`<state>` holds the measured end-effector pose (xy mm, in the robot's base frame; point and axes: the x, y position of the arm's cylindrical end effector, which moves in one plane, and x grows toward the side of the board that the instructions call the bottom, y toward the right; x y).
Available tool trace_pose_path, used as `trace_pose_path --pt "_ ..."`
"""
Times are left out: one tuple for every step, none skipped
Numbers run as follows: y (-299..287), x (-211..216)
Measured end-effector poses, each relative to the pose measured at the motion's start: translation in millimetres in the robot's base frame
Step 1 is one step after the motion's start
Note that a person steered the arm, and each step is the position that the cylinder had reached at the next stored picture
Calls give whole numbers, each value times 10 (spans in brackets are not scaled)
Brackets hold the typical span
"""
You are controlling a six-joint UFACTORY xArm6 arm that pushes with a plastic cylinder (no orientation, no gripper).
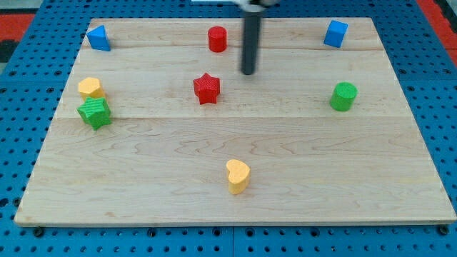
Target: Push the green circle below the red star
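Wooden table (285, 157) resting on a blue pegboard (21, 143).

Non-task blocks, positions by clock face from table centre:
- red cylinder (217, 38), 12 o'clock, near the top edge.
- blue cube (335, 33), 1 o'clock, top corner.
- blue triangular block (98, 38), 11 o'clock, top corner.
- yellow block (91, 88), 9 o'clock; shape unclear.
- green star (94, 113), just beside the yellow block, at its 6 o'clock.
- yellow heart (238, 175), 6 o'clock, alone.
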<state>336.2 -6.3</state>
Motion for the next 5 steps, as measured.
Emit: trace_pose_path --pt "730 -204" --pt "2243 69" --pt "2362 415" --pt "1296 630" --pt "94 648"
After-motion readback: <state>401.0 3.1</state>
